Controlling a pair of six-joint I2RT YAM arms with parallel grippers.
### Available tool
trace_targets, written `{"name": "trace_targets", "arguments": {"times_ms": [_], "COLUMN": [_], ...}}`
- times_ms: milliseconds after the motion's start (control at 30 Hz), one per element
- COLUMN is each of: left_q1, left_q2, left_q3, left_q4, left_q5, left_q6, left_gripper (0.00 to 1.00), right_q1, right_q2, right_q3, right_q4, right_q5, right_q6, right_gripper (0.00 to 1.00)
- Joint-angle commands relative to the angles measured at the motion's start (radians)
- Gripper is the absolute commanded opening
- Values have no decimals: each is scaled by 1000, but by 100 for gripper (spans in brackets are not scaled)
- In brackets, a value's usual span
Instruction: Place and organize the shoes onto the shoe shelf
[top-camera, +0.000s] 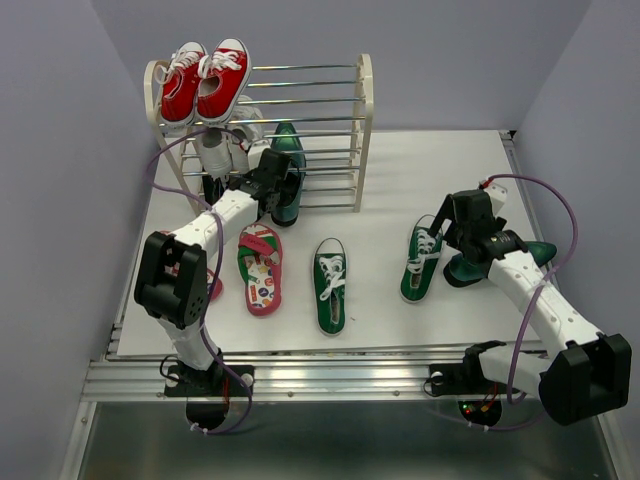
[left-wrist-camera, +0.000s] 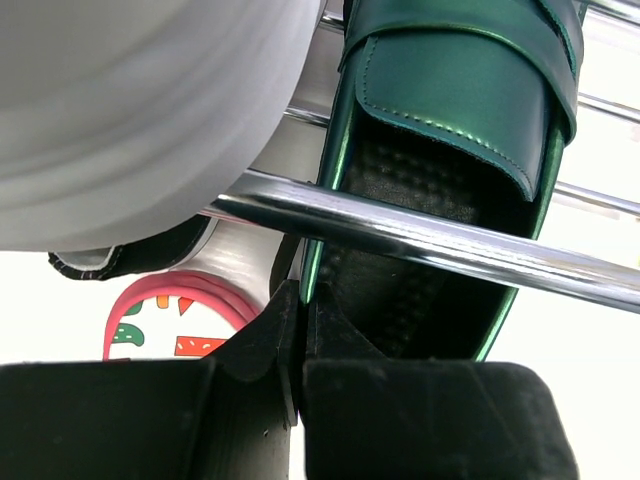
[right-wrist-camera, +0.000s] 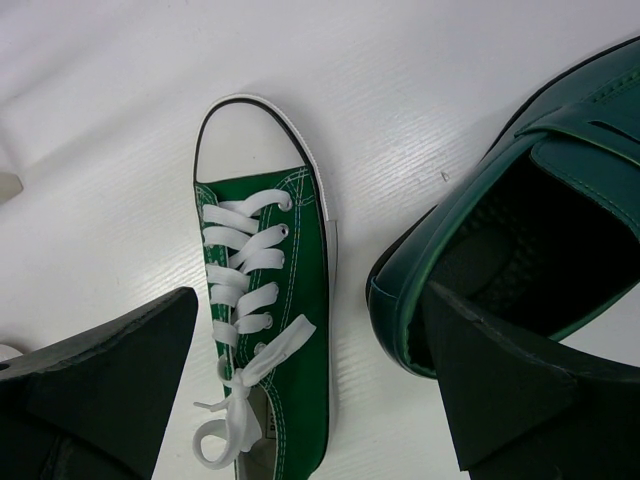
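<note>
the white table (top-camera: 400, 170) carries everything. at its far left stands the shoe shelf (top-camera: 364, 130), with red sneakers (top-camera: 205, 80) on the top rods and a white sneaker (top-camera: 214, 150) lower down. my left gripper (top-camera: 268, 185) is at the shelf's lower rods, its jaws pressed together on the side wall of a dark green loafer (top-camera: 288, 150), which points toe-first in among those rods. my right gripper (top-camera: 458, 245) hangs over the other loafer (top-camera: 538, 253) on the table's right side, jaws spread, one finger (right-wrist-camera: 520, 400) above its opening. just left of that lies a green sneaker (top-camera: 422, 260). a second green sneaker (top-camera: 331, 285) lies mid-table, with a flip-flop (top-camera: 260, 270) beside it.
</note>
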Motion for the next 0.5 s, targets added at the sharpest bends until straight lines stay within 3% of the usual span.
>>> {"name": "trace_targets", "arguments": {"times_ms": [0, 200, 367, 467], "left_q1": [17, 17, 16, 17], "left_q2": [-21, -3, 5, 5], "left_q3": [71, 78, 86, 89], "left_q4": [54, 42, 25, 10], "left_q5": [-42, -36, -59, -67], "left_q6": [-33, -59, -65, -73], "left_gripper": [11, 12, 29, 33], "right_q1": [-5, -5, -5, -5], "right_q2": [-26, -36, -43, -43], "right_q3": [15, 14, 12, 14], "right_q4": [3, 5, 3, 3], "right_q5": [6, 6, 6, 8], "right_q6": [-9, -13, -14, -14], "right_gripper": [100, 100, 100, 100]}}
